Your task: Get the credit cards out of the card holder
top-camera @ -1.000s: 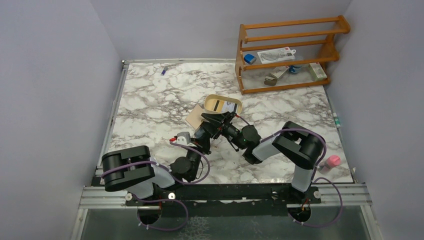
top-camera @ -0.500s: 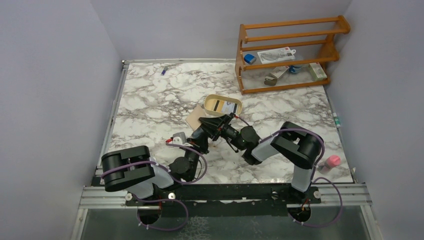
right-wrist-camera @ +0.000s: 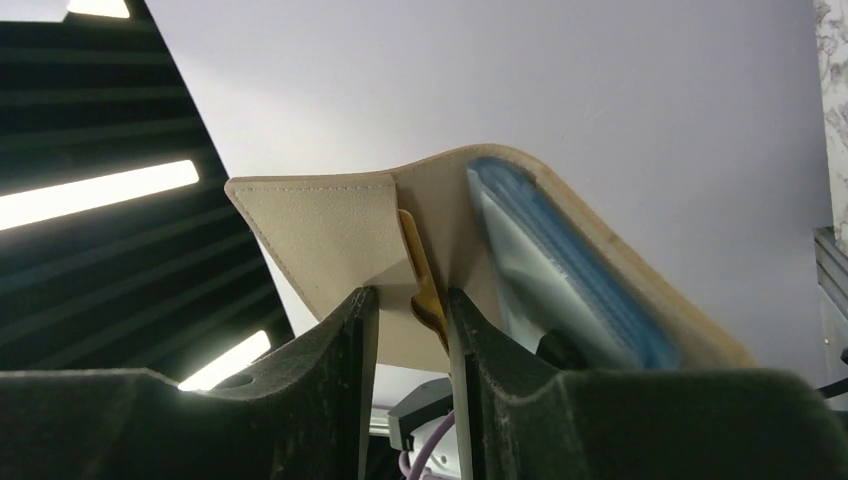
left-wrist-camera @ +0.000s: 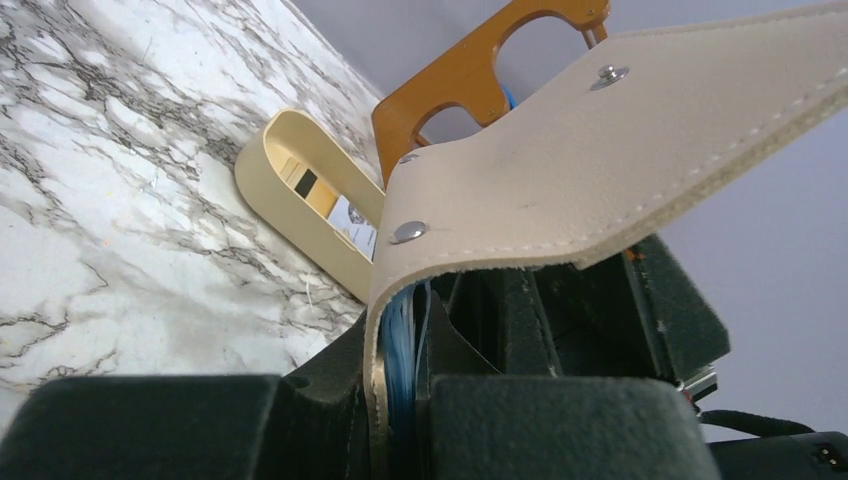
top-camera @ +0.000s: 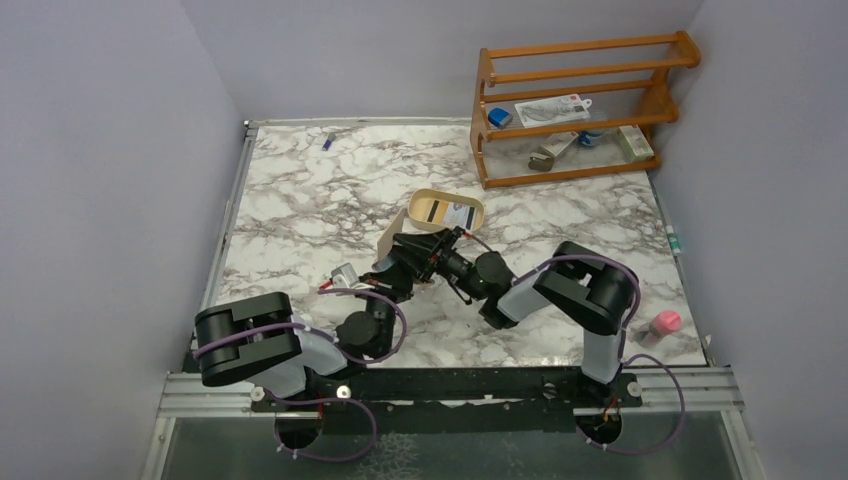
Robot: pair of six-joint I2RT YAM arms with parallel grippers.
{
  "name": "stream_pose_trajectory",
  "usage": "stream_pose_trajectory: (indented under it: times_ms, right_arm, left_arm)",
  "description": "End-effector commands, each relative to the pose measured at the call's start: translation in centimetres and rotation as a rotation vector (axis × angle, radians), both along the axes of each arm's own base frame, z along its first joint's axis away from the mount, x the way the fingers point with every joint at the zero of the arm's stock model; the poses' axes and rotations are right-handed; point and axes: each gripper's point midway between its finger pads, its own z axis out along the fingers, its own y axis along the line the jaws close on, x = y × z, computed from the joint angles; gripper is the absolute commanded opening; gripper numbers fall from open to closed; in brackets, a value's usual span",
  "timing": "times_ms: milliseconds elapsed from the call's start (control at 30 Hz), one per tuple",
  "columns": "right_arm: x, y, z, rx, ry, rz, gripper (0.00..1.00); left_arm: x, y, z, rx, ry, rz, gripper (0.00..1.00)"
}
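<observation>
Now card holder (left-wrist-camera: 600,170) held by left gripper (left-wrist-camera: 400,415) only, right gripper (right-wrist-camera: 410,330) open.

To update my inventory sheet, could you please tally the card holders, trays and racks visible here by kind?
Tan square folding card holder: 1
Beige oval plastic tray: 1
Brown wooden slatted rack: 1
Total: 3

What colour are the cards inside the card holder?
Golden yellow credit card; best seen in the right wrist view.
</observation>
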Motion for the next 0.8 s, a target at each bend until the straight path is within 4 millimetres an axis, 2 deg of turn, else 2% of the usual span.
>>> stream_pose_trajectory:
  times_ms: [0,300,767]
  right_arm:
    - [-0.1,-0.4,3.1,0.141,-0.059,0.001,0.36]
    - [0.9,1.2,2.8,0.151,-0.062,0.008,0.51]
    - [2.4,3.8,3.8,0.128,-0.088,0.011,0.54]
  left_arm:
    - [0.3,0.6,3.9,-0.195,-0.062,0.034,0.00]
    - [-0.7,-2.1,2.7,-0.182,-0.056,-0.088,0.00]
    - [-3.7,-6.6,-0.3,-0.233,0.014,-0.171,0.00]
